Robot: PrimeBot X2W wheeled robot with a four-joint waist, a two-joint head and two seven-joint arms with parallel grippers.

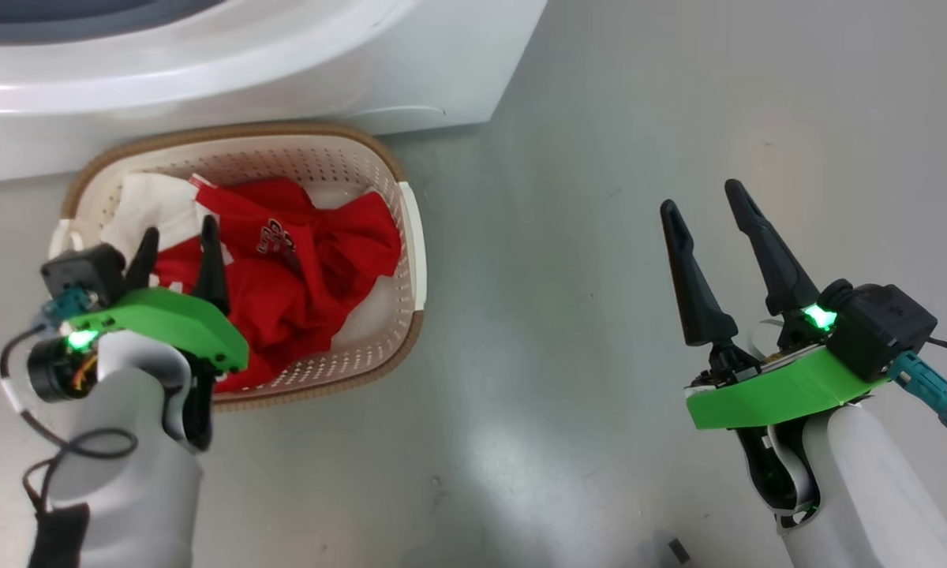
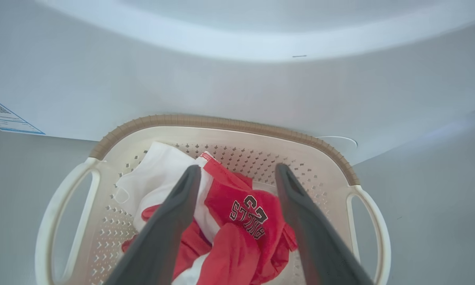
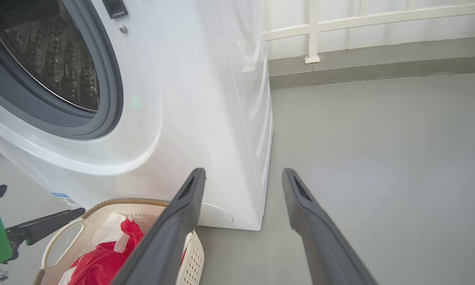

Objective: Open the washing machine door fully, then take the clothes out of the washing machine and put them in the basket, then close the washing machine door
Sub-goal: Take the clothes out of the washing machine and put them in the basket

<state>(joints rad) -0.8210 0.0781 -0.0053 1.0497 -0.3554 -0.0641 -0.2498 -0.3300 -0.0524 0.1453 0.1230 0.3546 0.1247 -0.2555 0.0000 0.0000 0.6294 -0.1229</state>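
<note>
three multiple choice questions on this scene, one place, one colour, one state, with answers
1. Where is the basket? A) in front of the washing machine B) on top of it C) inside the drum
2. The clothes in the basket are mainly: A) blue B) red C) green
3. The left gripper is: A) open over the basket B) shut on a sleeve C) shut on the basket

Answers: 1 A, it sits at the machine's white front; 2 B, red with some white; 3 A, its fingers stand apart, holding nothing.

Spread fingers [image 2: 170, 221] over clothes [image 2: 241, 225] in basket [image 2: 221, 123], washing machine [image 2: 237, 87] behind
</note>
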